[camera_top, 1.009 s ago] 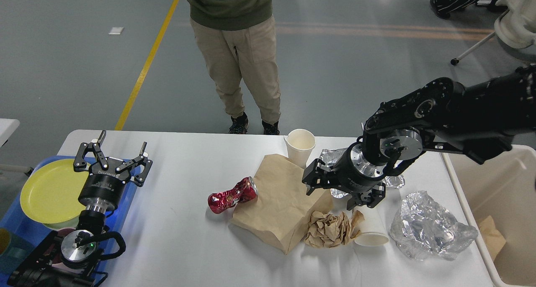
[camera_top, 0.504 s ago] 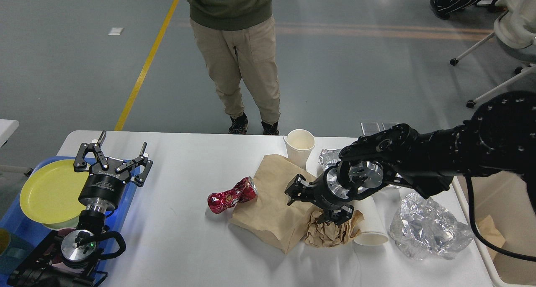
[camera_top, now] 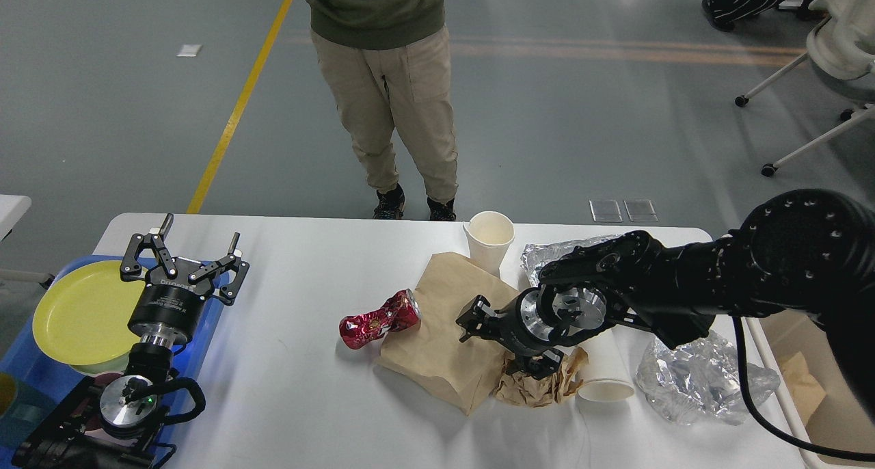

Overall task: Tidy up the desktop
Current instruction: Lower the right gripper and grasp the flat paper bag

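nearest on the left, the left gripper [camera_top: 186,250] hovers with its fingers spread wide and nothing between them, above the edge of the blue tray [camera_top: 27,377] that holds a yellow plate [camera_top: 75,312], seemingly parked out of the way. the desktop [camera_top: 287,387] spreads white across the whole middle of the view, bare on its near left and cluttered toward the right. there the right gripper [camera_top: 502,339] reaches in low from the right, fingers apart, one over the brown paper bag [camera_top: 437,332] and one down at the crumpled brown paper [camera_top: 540,387]; it grips nothing that i can see, and looks set to pinch the paper bag. just right of the wad a paper cup [camera_top: 605,380] lies on its side, with crinkled foil [camera_top: 690,387] beyond it near the beige bin [camera_top: 813,380], the likely place for rubbish. a crushed red can [camera_top: 379,318] rests against the bag's left edge. farther back stand an upright paper cup [camera_top: 489,240] and more foil [camera_top: 554,253], and a person [camera_top: 383,79] waits past the far edge.
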